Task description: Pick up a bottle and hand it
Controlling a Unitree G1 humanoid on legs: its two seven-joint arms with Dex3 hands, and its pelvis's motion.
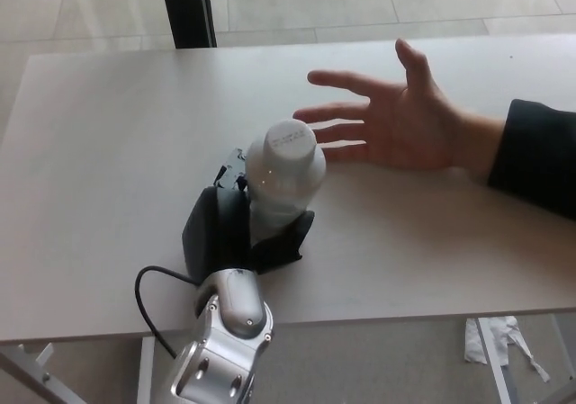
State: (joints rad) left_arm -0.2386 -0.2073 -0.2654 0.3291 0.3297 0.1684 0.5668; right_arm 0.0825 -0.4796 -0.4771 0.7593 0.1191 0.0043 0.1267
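Note:
A white plastic bottle (281,177) with a white cap stands upright over the pale table (108,152), seen from above. My left hand (236,233) is shut on its lower body, black fingers on the left side and the thumb wrapped round the front. A person's open hand (391,121), palm up with fingers spread, hovers just right of and beyond the bottle, a small gap away. My right hand does not show.
A dark sleeve (535,157) covers the person's arm at the right edge. A black post (184,8) rises behind the table's far edge. Crumpled paper (504,341) lies on the floor below the table's near right edge.

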